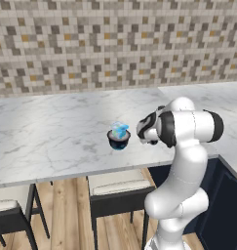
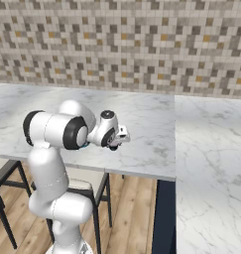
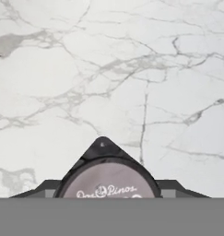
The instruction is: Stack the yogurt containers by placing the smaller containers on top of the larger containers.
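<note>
Claw point(image 3: 106, 196) grips the tiny dark cup point(image 3: 108, 182) above the marble surface point(image 3: 132, 69), while the light-blue container point(image 1: 119, 128) sits atop the wide dark tub point(image 1: 118, 140).

The wide dark tub point(image 1: 118, 140) sits upright near the front edge of the marble counter point(image 1: 51, 132), with the little light-blue box point(image 1: 119, 129) stacked on top, slightly tilted. A small dark cup with a pale printed lid point(image 3: 107, 185) shows up close.

The cup's point(image 3: 106, 182) pale lid reads "Dos Pinos" in looping script. A second line below it is cut off.
</note>
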